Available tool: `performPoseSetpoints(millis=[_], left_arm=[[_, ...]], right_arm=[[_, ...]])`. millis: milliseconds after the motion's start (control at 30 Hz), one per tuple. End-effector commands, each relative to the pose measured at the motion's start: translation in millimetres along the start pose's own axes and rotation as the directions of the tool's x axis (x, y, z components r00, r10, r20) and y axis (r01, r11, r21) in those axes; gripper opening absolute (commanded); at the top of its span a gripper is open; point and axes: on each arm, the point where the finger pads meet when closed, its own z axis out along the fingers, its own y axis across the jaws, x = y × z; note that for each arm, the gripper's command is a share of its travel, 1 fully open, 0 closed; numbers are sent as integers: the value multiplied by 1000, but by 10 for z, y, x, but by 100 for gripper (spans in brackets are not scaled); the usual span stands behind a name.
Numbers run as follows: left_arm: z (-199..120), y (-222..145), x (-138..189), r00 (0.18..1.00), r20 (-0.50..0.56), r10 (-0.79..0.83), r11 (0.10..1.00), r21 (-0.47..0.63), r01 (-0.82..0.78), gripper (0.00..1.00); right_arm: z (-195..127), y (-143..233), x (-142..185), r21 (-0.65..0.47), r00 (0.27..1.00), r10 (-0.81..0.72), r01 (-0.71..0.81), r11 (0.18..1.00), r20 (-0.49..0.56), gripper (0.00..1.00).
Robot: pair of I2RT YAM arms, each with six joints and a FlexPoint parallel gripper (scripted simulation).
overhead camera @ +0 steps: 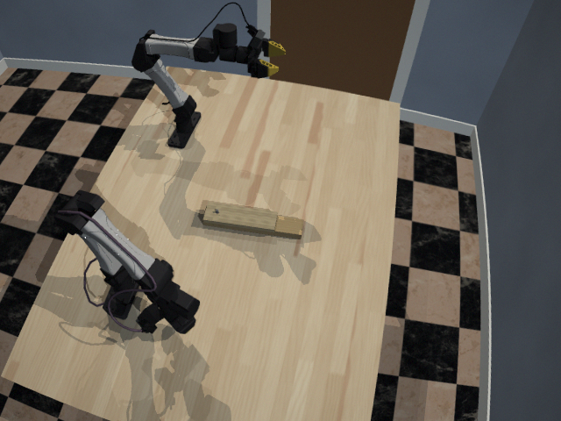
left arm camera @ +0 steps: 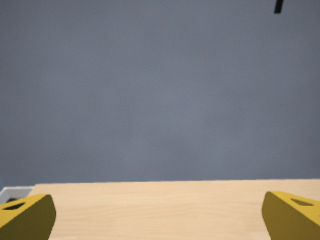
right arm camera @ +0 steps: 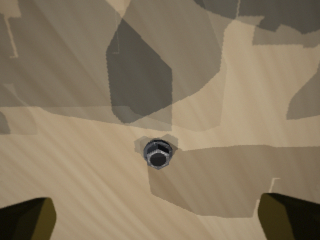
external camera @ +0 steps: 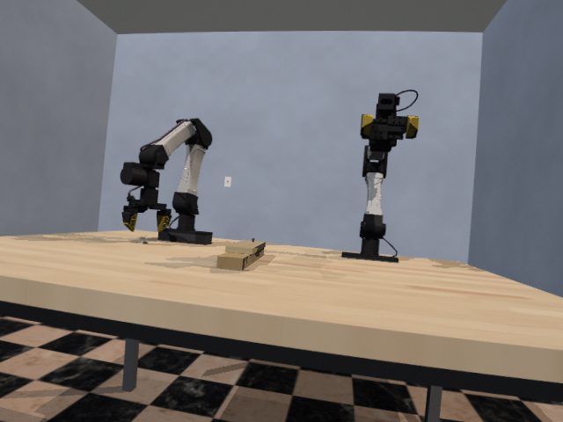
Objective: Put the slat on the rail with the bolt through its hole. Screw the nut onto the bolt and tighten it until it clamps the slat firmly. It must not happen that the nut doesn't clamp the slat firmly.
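The pale wooden slat (overhead camera: 244, 218) (external camera: 245, 246) lies on the rail (overhead camera: 290, 225) (external camera: 231, 261), whose bare end sticks out past it. The dark bolt tip (overhead camera: 216, 210) (external camera: 252, 239) stands up through the slat near its other end, with no nut on it. The dark flanged hex nut (external camera: 144, 242) (right arm camera: 158, 154) lies flange down on the table. My right gripper (external camera: 146, 229) (right arm camera: 157, 204) is open and empty, pointing down above the nut; its fingers and the nut are hidden in the top view. My left gripper (overhead camera: 281, 60) (external camera: 389, 127) (left arm camera: 158, 202) is open and empty, held high and level.
The wooden table (overhead camera: 344, 281) (external camera: 318, 290) carries both arm bases at one long side. The slat and rail lie between the two arms, farther in from that side. The left gripper is high, well away from the slat.
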Motion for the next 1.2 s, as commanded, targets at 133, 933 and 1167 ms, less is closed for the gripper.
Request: performPoseSetpoints(millis=[133, 933, 1167], left_arm=[[-2, -18, -59, 1000, 18, 3, 1000, 12, -4, 100], [-2, -18, -59, 1000, 18, 3, 1000, 12, -4, 100], [-2, -18, -59, 1000, 18, 3, 1000, 12, -4, 100]], right_arm=[[99, 13, -7, -4, 1000, 13, -13, 1000, -5, 100], [240, 12, -6, -2, 1000, 14, -14, 1000, -6, 100], [288, 10, -7, -2, 1000, 14, -14, 1000, -6, 100]])
